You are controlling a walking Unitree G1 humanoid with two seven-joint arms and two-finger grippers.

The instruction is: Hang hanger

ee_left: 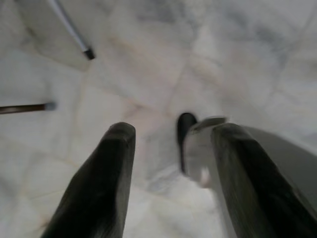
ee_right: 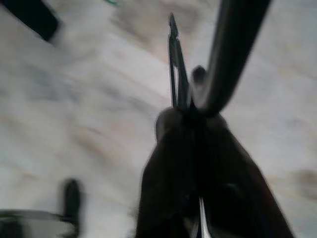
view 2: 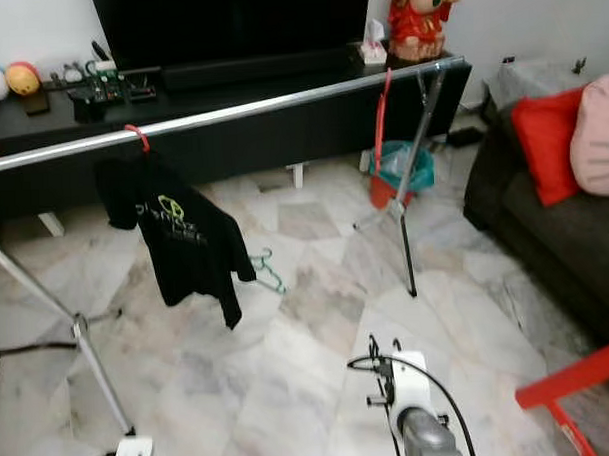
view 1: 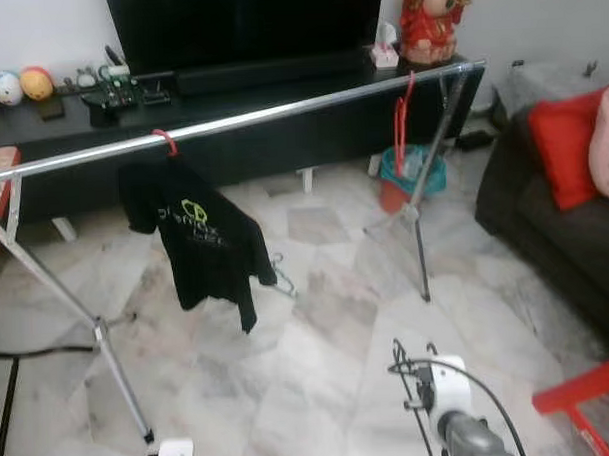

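- Right gripper [ee_right: 190, 116]: its two black fingers are pressing together on a thin dark wire hanger [ee_right: 174, 64], the wire sticking out past the tips; this wrist view is blurring heavily, marble floor behind.
- Right arm [view 1: 453, 408] is showing low in the head views, silver with a black cable looping over it, above the marble floor [view 1: 320, 388].
- Left gripper [ee_left: 168, 144]: two fingers are standing apart with bare floor between them, holding nothing; one finger [ee_left: 106, 173] dark, the other beside a pale blurred part.
- One long silver clothes rail [view 1: 261, 115] is running across the room on tripod legs.
- Hanging on the rail, counted: one black T-shirt [view 1: 200, 242] with a green print, on one red hanger hook [view 1: 165, 141] toward the left; one bare red hanger [view 1: 405, 119] near the right end.
- One green hanger [view 2: 267, 270] is lying on the floor just beyond the shirt's hem.
- One teal-and-red bin [view 1: 411, 176] is sitting behind the right tripod.
- One dark TV console [view 1: 281, 139] is carrying one television [view 1: 242, 25] and one red figurine [view 1: 429, 21].
- One dark sofa [view 1: 554, 214] at right is holding one red cushion [view 1: 567, 144] and one pink cushion [view 1: 607, 142].
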